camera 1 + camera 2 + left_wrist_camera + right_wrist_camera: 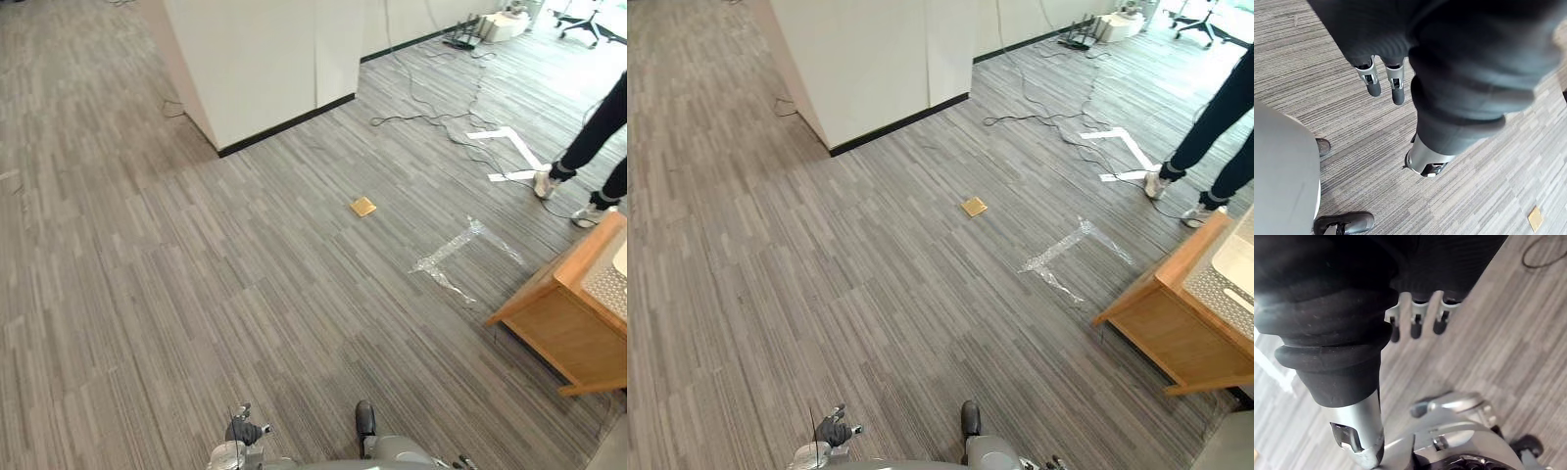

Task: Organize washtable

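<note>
Left robot hand [1373, 82], right robot hand [1416, 318]: slack, empty. Table [563, 333]: frame's right edge. Risk, I judge: clipping its corner or the nearby person [598, 129] on approach.

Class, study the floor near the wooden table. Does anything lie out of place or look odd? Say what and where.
A small yellow square lies alone on the carpet, apart from the wooden table. Nearer the table, crinkled clear tape is stuck down in a corner shape.
</note>
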